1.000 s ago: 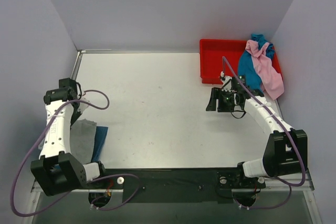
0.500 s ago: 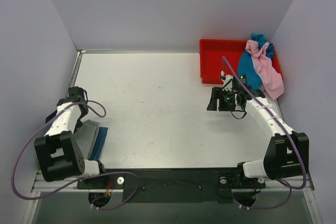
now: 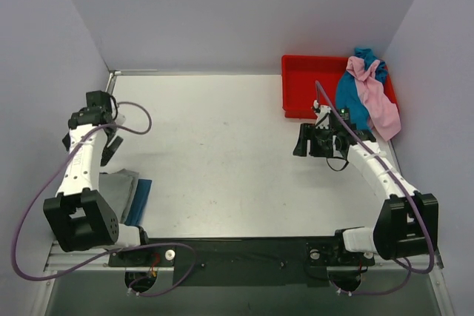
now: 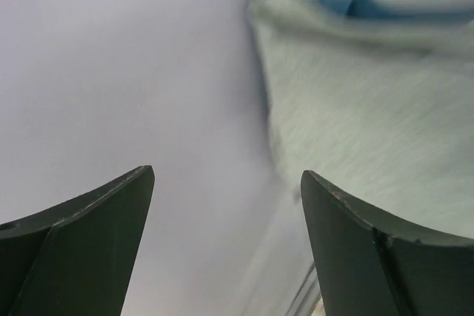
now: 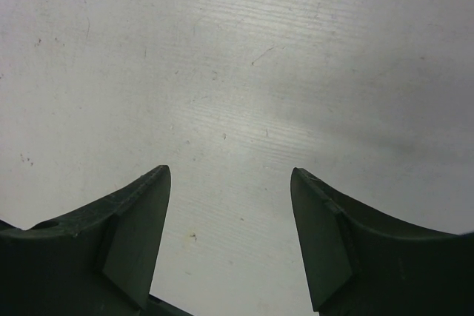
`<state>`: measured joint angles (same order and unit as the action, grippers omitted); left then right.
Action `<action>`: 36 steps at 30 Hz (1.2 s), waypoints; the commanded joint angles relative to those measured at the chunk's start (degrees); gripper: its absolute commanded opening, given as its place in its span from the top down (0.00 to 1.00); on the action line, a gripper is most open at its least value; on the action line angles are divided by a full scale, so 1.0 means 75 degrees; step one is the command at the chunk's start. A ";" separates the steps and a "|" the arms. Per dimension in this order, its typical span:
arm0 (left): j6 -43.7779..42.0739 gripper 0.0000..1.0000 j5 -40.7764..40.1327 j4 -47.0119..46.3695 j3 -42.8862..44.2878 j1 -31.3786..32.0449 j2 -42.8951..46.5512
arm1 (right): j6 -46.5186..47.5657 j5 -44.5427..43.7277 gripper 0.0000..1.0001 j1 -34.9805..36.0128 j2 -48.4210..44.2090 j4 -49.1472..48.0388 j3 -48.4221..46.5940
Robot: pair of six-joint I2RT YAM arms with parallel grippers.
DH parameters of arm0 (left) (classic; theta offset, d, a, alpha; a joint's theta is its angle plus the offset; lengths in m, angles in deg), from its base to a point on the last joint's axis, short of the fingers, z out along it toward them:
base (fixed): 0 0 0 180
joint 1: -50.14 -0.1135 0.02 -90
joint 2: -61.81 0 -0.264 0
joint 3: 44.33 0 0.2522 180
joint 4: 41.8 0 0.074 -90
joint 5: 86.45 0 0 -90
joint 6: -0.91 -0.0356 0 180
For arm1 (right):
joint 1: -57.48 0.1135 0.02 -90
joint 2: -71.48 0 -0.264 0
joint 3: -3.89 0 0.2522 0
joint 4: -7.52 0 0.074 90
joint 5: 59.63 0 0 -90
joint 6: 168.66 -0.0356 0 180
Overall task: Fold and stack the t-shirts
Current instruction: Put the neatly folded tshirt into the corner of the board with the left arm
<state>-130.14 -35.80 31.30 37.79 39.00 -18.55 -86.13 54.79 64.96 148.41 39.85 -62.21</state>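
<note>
A folded grey t-shirt (image 3: 118, 185) lies at the near left of the table on top of a darker blue t-shirt (image 3: 141, 196), whose edge shows beside it. My left gripper (image 3: 109, 152) hovers just beyond them, open and empty. In the left wrist view its gripper (image 4: 226, 183) faces the side wall, with grey cloth (image 4: 296, 16) and blue cloth (image 4: 370, 5) blurred at the top. A teal-blue t-shirt (image 3: 349, 98) and a pink t-shirt (image 3: 378, 101) hang over the red bin's right end. My right gripper (image 3: 304, 140) is open over bare table, also open in its own view (image 5: 229, 175).
The red plastic bin (image 3: 307, 86) stands at the back right, just behind my right gripper. Side walls close in on both sides; the left wall (image 4: 111, 72) is very near my left gripper. The table's metal rim runs along the left and back edges.
My left gripper has gone from shut to open, let go of the grey t-shirt and drawn back from the stack. The right arm has barely moved.
</note>
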 commanded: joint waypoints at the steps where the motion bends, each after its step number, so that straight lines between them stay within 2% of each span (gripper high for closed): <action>1: 0.1805 0.09 0.4153 0.0224 0.1315 0.0160 0.0237 | -0.0048 -0.0431 0.39 -0.0037 -0.1148 -0.0716 0.0624; 3: 0.1877 0.08 0.5569 -0.0536 0.1047 0.0288 0.0646 | -0.0001 -0.0735 0.38 -0.0037 -0.1698 -0.1371 0.1127; 5: 0.1830 0.08 0.6554 -0.1708 0.0299 0.0464 0.1314 | 0.0057 -0.1098 0.37 -0.0049 -0.2273 -0.2014 0.1701; 6: 0.1900 0.08 0.6780 -0.2605 -0.0354 0.0581 0.1791 | 0.0104 -0.1263 0.37 -0.0061 -0.2671 -0.2239 0.1948; 7: 0.1970 0.08 0.7037 -0.2997 -0.0674 0.0814 0.1993 | 0.0139 -0.1578 0.36 -0.0049 -0.2883 -0.2798 0.2334; 9: 0.2751 0.07 0.6680 -0.4656 -0.1948 0.1411 0.2591 | 0.0257 -0.2093 0.33 -0.0061 -0.3399 -0.3583 0.3060; 10: 0.2988 0.07 0.6480 -0.4989 -0.2221 0.1913 0.2651 | 0.0350 -0.2271 0.32 -0.0072 -0.3691 -0.3833 0.3250; 12: 0.3470 0.07 0.6196 -0.5659 -0.2890 0.2198 0.2687 | 0.0374 -0.3147 0.27 -0.0084 -0.4114 -0.4548 0.3801; 15: 0.3622 0.07 0.6851 -0.6163 -0.3511 0.2200 0.2500 | 0.0397 -0.3725 0.24 -0.0131 -0.4432 -0.5157 0.4434; 18: 0.4184 0.07 0.6794 -0.7041 -0.4109 0.2200 0.2651 | 0.0421 -0.3959 0.22 -0.0131 -0.4736 -0.5592 0.5170; 20: 0.4466 0.07 0.6596 -0.8106 -0.4706 0.2200 0.2862 | 0.0316 -0.4298 0.16 -0.0131 -0.4993 -0.6036 0.5674; 22: 0.4759 0.07 0.5942 -0.9056 -0.5350 0.2188 0.3003 | 0.0281 -0.4521 0.02 -0.0131 -0.5298 -0.6540 0.6178; 23: 0.4794 0.07 0.5799 -0.9488 -0.5631 0.2200 0.3027 | 0.0304 -0.4580 0.01 -0.0131 -0.5392 -0.6658 0.6297; 28: 0.4795 0.07 0.5376 -0.9633 -0.6113 0.2200 0.3027 | 0.0304 -0.4710 0.00 -0.0131 -0.5862 -0.6811 0.6802; 31: 0.4619 0.07 0.5516 -0.9750 -0.6371 0.2188 0.2980 | 0.0245 -0.4605 0.00 -0.0131 -0.5676 -0.6952 0.6884; 36: 0.4595 0.07 0.5493 -1.0744 -0.7085 0.2200 0.3062 | 0.0315 -0.4546 0.00 -0.0119 -0.5253 -0.7128 0.6791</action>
<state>-95.78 6.32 -39.61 -12.26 55.64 3.18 -83.94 21.35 64.24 107.03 -8.98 -12.18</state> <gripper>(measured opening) 0.930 0.999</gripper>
